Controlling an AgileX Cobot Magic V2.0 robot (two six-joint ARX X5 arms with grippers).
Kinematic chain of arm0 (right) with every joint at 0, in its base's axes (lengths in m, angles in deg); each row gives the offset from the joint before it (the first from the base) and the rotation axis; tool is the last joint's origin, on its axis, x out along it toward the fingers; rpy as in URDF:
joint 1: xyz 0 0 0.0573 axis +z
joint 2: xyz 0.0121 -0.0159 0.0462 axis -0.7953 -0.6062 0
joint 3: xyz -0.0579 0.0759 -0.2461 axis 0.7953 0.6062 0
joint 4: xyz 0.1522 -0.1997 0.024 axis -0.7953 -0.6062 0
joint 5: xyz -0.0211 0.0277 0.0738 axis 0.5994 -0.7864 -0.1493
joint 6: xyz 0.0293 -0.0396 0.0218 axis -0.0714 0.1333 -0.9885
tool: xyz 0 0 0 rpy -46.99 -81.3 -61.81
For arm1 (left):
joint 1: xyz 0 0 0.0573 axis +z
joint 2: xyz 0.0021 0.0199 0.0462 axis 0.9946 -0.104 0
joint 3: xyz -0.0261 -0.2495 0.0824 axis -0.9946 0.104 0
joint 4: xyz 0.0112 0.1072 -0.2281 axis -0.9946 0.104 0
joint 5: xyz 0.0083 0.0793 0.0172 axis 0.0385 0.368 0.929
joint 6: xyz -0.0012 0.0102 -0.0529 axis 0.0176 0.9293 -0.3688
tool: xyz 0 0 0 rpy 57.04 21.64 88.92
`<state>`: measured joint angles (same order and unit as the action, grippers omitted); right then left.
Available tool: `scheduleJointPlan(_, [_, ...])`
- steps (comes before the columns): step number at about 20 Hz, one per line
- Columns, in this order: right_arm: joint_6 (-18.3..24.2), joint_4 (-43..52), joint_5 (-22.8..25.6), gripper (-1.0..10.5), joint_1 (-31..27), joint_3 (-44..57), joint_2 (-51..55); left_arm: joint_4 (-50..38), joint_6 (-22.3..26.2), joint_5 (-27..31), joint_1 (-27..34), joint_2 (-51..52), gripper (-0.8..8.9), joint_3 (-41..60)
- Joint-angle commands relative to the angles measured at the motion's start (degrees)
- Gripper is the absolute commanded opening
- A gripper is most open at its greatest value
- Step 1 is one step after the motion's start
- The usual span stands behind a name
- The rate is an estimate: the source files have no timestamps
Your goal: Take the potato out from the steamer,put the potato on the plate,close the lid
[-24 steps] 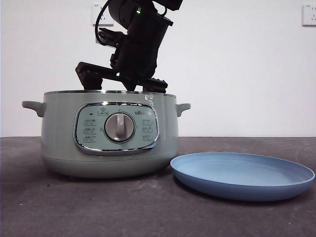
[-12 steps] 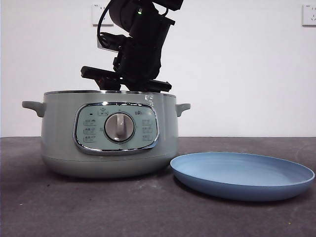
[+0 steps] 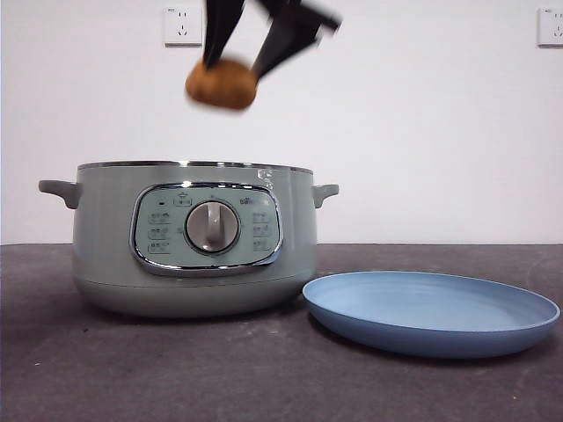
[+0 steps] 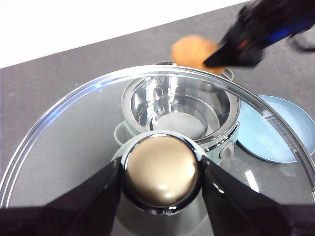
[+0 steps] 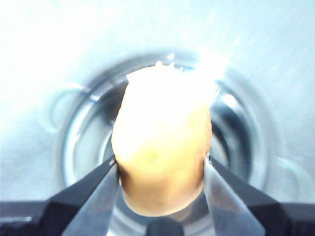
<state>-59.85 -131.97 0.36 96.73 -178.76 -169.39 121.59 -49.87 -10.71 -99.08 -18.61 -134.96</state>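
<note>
right gripper (image 3: pixel 233 66): jaws clamped on the potato (image 3: pixel 222 84), held in the air well above the open steamer (image 3: pixel 189 237), blurred.
left gripper (image 4: pixel 161 172): jaws closed around the knob of the glass lid (image 4: pixel 74 128), lid held aloft over the table.
steamer: uncovered, inner pot bare.
plate (image 3: pixel 431 309): light blue, on the table just beside the steamer.

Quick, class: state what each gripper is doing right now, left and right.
Left gripper: shut on the lid by its knob, held above the table.
Right gripper: shut on the potato, raised over the steamer.
</note>
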Motion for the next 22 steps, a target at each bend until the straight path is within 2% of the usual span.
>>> scheduleJointPlan(1, [0.83, -5.84, 0.35, -0.2, -0.96, 0.13, 4.70, -3.34, 0.46, -0.87, 0.11, 0.46, -0.09, -0.48])
scheduleJointPlan(2, [1.36, -9.73, 0.39, -0.2, -1.31, 0.13, 7.06, -3.63, 0.46, -2.16, 0.11, 0.46, -0.09, -0.48])
scheduleJointPlan(5, [3.50, -18.91, 4.94, -0.2, -1.84, 0.59, 11.89, -3.87, 0.70, -3.10, 0.11, 0.22, -0.09, -0.48])
scheduleJointPlan(9, [1.97, -19.28, 6.23, -0.2, -3.19, 8.57, 19.37, -3.96, 0.70, -3.26, 0.11, 0.22, -0.09, -0.48])
scheduleJointPlan(14, [-0.42, -11.02, 5.70, -0.2, -6.91, 29.53, 31.43, -3.93, 0.74, -3.74, 0.11, 0.22, -0.09, -0.48])
scheduleJointPlan(18, [-0.39, -3.34, 5.64, -0.2, -9.75, 44.81, 36.98, -3.93, 0.72, -5.75, 0.11, 0.22, -0.08, -0.48])
scheduleJointPlan(22, [-1.31, 9.01, 1.01, -0.2, -11.13, 55.25, 36.72, -3.89, 0.72, -5.99, 0.11, 0.22, -0.08, -0.48])
